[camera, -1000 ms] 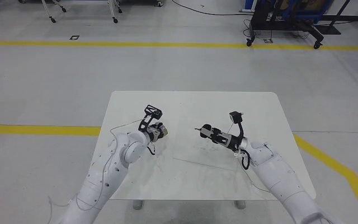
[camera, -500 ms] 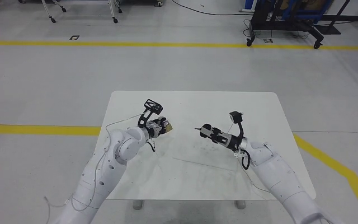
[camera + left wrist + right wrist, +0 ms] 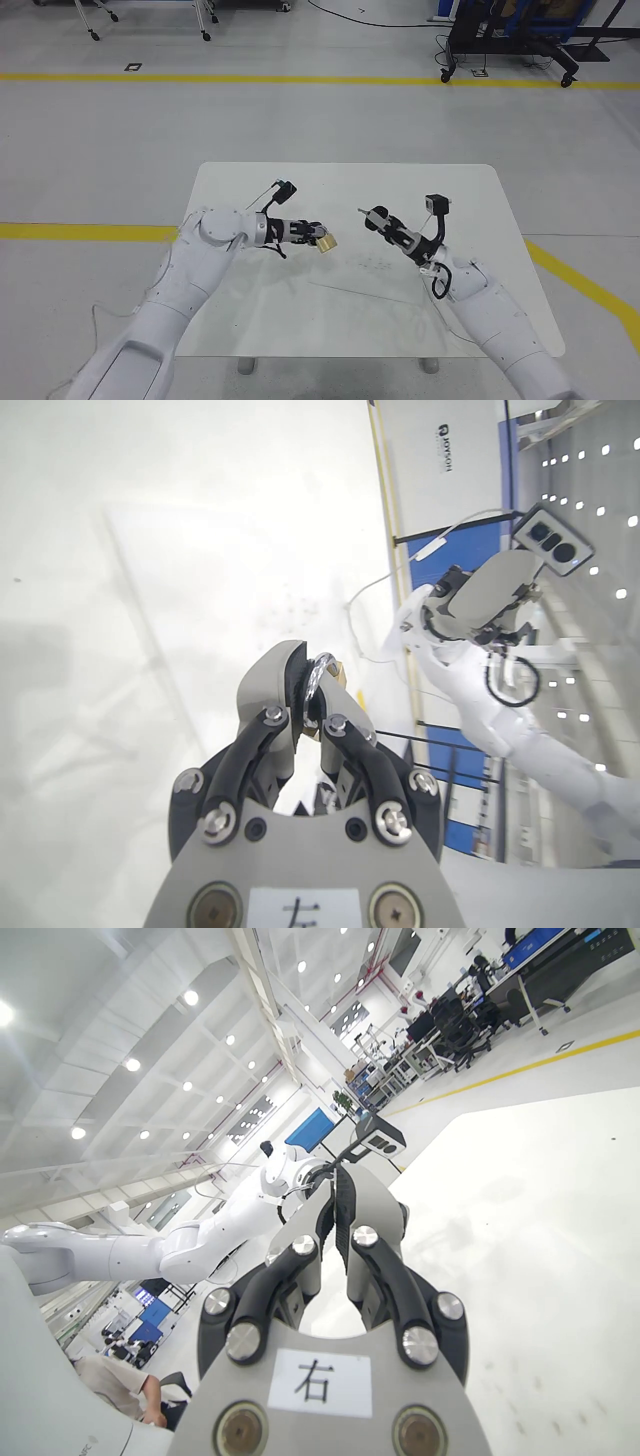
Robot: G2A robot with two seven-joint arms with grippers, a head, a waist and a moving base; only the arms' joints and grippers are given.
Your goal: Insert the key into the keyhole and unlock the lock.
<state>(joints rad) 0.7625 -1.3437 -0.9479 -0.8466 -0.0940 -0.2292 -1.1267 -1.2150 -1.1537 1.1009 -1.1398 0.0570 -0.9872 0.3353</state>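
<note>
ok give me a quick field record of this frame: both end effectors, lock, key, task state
left end effector: shut on lock, held over table
lock: brass padlock, gripped at the silver shackle, body pointing toward the other arm
right end effector: shut, raised over the table
key: thin sliver past the right tips, likely the key, too small to confirm
gap: lock and key apart, not touching
task state: key not yet inserted

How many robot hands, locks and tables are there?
Hands: 2, left hand and right hand
Lock: 1
Table: 1
Total: 4
</note>
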